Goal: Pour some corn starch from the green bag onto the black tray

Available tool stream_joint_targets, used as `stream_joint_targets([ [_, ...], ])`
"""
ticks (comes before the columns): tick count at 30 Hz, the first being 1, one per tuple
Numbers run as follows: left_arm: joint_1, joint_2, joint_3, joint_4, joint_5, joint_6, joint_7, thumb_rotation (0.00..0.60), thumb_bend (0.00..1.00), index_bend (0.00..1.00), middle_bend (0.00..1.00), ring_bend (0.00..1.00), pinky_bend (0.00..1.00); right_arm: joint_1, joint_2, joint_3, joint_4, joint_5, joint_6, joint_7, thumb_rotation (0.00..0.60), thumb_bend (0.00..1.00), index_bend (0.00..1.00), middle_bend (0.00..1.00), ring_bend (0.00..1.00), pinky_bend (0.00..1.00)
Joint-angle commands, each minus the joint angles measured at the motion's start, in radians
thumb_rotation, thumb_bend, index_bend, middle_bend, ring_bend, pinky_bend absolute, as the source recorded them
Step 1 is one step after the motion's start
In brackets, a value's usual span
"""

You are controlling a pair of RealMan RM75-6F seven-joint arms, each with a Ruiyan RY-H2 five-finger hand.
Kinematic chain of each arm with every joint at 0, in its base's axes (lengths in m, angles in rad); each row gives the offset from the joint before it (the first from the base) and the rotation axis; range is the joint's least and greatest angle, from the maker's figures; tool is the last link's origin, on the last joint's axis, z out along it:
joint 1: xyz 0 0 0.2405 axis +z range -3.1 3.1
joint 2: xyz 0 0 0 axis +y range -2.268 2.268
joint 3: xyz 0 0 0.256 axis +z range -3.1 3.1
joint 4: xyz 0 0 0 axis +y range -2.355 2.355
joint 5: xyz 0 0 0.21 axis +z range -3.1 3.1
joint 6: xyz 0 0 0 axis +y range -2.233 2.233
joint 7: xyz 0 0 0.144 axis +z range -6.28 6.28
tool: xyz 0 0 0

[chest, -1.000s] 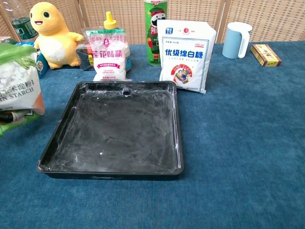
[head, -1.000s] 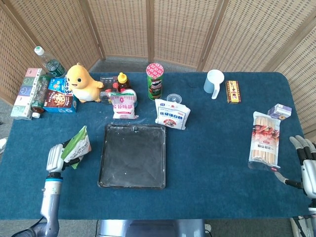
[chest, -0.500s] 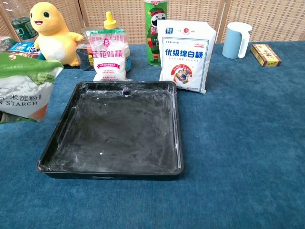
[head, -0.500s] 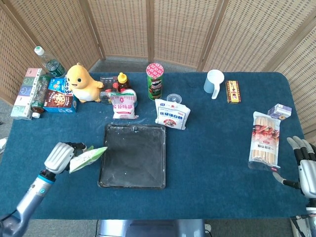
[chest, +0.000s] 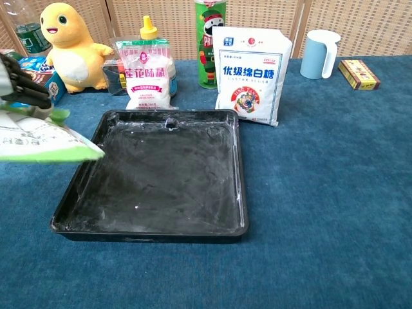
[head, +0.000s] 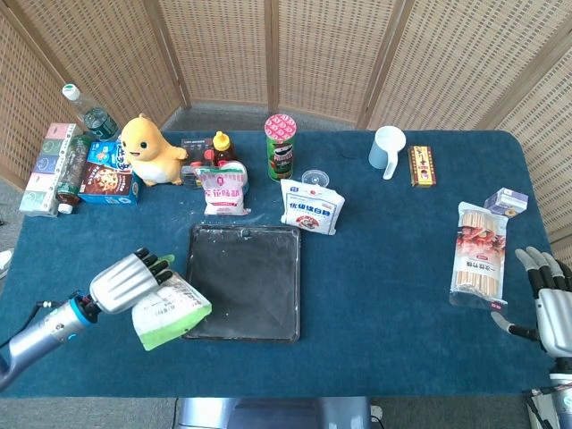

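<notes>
Spillage is the nearest risk: the left hand [head: 128, 279] grips the green bag [head: 170, 310] from above, tipped almost flat, with its far corner just over the left rim of the black tray [head: 241, 281]. Where the mouth of the bag points cannot be told. If it lies short of the rim, starch will land on the blue cloth; a fast tilt could also dump far more than "some". The bag looks soft, so it may sag or slip in the grasp.

The right hand [head: 548, 299] hovers above the table's near right edge, fingers apart, holding nothing.

Counting from near to far: one tray and one green bag; one pack of sticks [head: 479, 255] and one small carton [head: 507, 201] on the right; two white bags [head: 312, 206] behind the tray; one yellow toy [head: 150, 150], one green can [head: 281, 147], one squeeze bottle [head: 221, 145], one cup [head: 387, 149], one flat brown box [head: 422, 165]. Boxes and bottles crowd the far left corner, too overlapped to count.
</notes>
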Motion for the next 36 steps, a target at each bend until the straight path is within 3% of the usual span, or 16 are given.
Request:
stream_joint_targets([
  [1, -0.083, 0.034, -0.003, -0.007, 0.088, -0.030, 0.154, 0.600, 0.44, 0.78, 0.69, 0.65, 0.65, 0.001, 0.001, 0.000, 0.000, 0.001, -0.002, 0.002, 0.542, 0.03, 0.09, 0.00, 0.02, 0.04],
  [8, -0.148, 0.047, -0.042, -0.078, 0.069, -0.121, 0.291, 0.600, 0.44, 0.78, 0.69, 0.65, 0.65, -0.001, 0.007, 0.000, -0.002, 0.002, -0.002, 0.014, 0.541, 0.03, 0.09, 0.00, 0.02, 0.04],
  [14, -0.181, 0.057, -0.056, -0.123, 0.074, -0.180, 0.396, 0.600, 0.56, 0.81, 0.70, 0.65, 0.65, -0.002, 0.012, 0.001, -0.002, 0.002, -0.002, 0.024, 0.542, 0.03, 0.09, 0.00, 0.02, 0.04],
  [18, -0.264, 0.086, -0.050, -0.147, 0.156, -0.307, 0.562, 0.600, 0.60, 0.84, 0.70, 0.65, 0.65, -0.002, 0.015, -0.001, -0.002, 0.001, -0.005, 0.030, 0.541, 0.03, 0.09, 0.00, 0.02, 0.04],
  [25, -0.304, 0.137, -0.046, -0.229, 0.148, -0.416, 0.635, 0.600, 0.60, 0.84, 0.69, 0.65, 0.65, -0.003, 0.019, 0.001, -0.001, 0.003, -0.003, 0.042, 0.543, 0.03, 0.09, 0.00, 0.02, 0.04],
  [33, -0.278, 0.139, -0.072, -0.279, 0.070, -0.428, 0.672, 0.600, 0.59, 0.84, 0.69, 0.65, 0.65, -0.004, 0.024, 0.000, 0.000, -0.002, -0.003, 0.054, 0.546, 0.03, 0.09, 0.00, 0.02, 0.04],
  [36, -0.210, 0.101, -0.106, -0.279, -0.031, -0.318, 0.609, 0.600, 0.58, 0.84, 0.70, 0.65, 0.65, -0.003, 0.023, -0.002, 0.001, -0.003, -0.006, 0.055, 0.549, 0.03, 0.09, 0.00, 0.02, 0.04],
])
